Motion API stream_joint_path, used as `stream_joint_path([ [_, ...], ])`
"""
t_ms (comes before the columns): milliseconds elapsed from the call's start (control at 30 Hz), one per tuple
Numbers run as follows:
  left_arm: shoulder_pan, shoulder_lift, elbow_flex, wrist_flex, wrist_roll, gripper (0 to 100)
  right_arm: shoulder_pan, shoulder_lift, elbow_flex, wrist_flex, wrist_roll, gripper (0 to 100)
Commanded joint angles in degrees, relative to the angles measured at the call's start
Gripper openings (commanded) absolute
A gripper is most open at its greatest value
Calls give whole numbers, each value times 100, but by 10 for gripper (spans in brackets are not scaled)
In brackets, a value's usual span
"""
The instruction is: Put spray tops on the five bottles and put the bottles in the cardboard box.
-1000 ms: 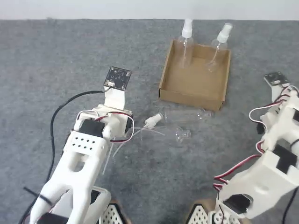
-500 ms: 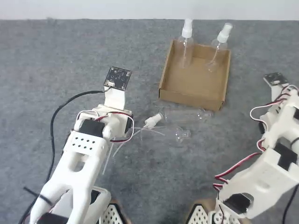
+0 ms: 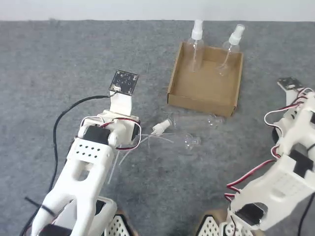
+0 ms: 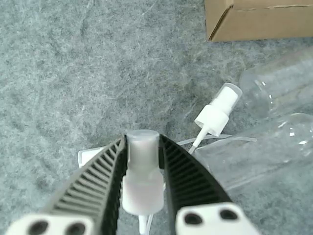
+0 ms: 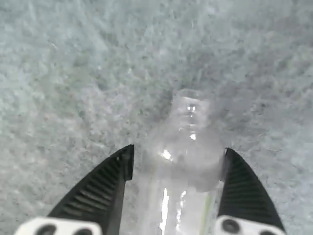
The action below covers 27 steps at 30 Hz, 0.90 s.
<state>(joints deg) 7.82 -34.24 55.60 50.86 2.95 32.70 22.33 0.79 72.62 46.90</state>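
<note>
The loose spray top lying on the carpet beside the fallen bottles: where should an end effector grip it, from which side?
Grip the loose spray top across its wide collar, likely its firmest part. It lies flat on the carpet, so come down from above, fingers on its long sides, clear of the fallen bottle by its head.

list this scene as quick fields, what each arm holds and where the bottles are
left gripper: fingers shut on a spray top
right gripper: fingers closing on an uncapped bottle
cardboard box: two capped bottles standing at its far side
table: two lying bottles in front of the box, a loose spray top beside them
</note>
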Motion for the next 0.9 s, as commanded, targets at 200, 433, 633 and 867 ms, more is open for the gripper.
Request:
stream_joint_path([
  [200, -35, -264, -48, -123, 44, 13, -40, -180, -457, 84, 26, 6],
  [433, -246, -448, -303, -123, 53, 13, -303, -1455, -659, 743, -360, 6],
  [633, -738, -1495, -611, -70, 35, 13, -1314, -3143, 220, 716, -1240, 6],
  [867, -765, -2347, -1640, 782, 35, 13, -3407, -5332, 1811, 215, -2277, 6],
])
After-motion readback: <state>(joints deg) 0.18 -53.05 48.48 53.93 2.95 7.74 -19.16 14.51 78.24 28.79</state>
